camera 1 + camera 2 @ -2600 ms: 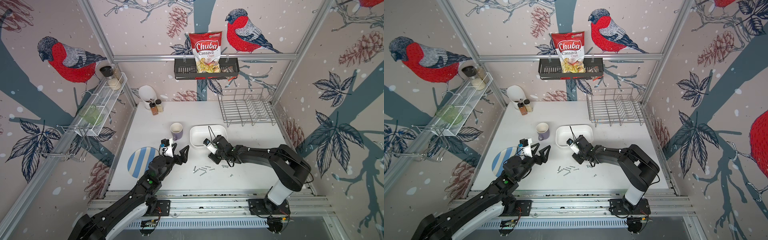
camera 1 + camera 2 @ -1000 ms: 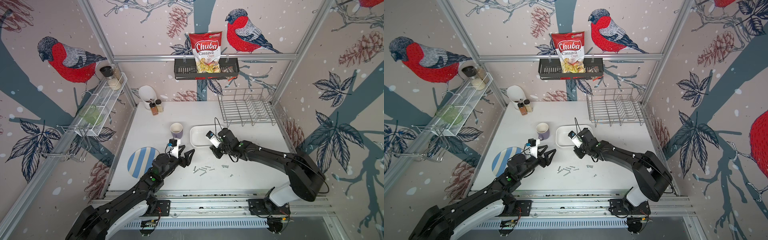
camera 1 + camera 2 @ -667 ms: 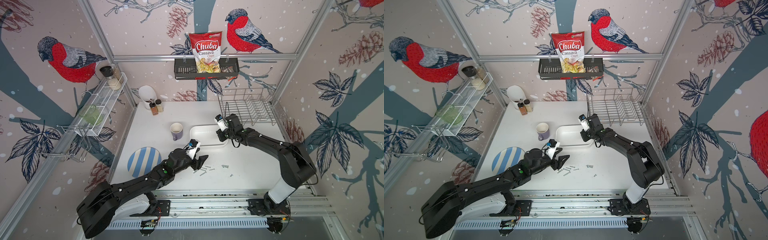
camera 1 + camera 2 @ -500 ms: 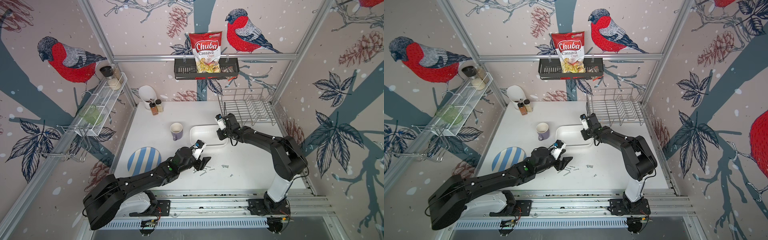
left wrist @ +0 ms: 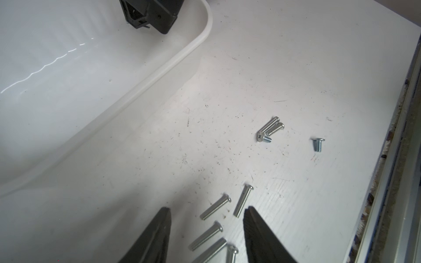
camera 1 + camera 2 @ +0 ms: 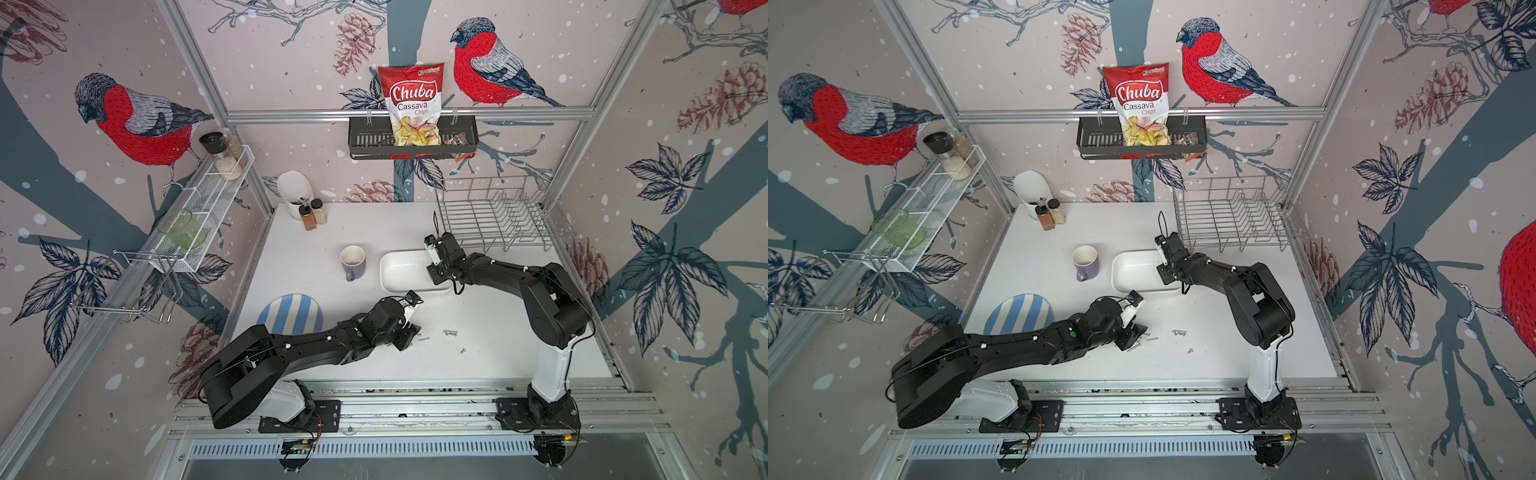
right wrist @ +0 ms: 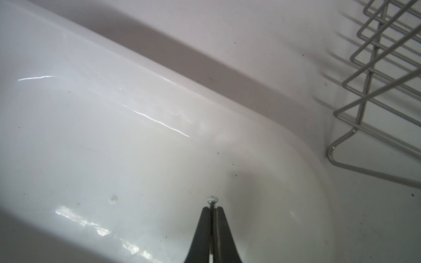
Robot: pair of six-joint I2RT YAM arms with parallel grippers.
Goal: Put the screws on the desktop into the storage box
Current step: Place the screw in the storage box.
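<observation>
Several small silver screws lie on the white desktop, and more of the screws lie to their right. My left gripper is open and low over the left cluster, a fingertip on each side of it, touching none that I can see. In both top views it is at the front middle. My right gripper is shut on a screw whose head sticks out past the tips. It hangs inside the right end of the white storage box.
A purple mug stands left of the box. A blue-striped plate lies at the front left. A wire dish rack fills the back right, close behind my right wrist. Spice jars stand at the back left.
My left arm reached right and down onto the screw cluster while its jaws narrowed. My right arm lifted from the desktop and carried its screw back over the storage box.
</observation>
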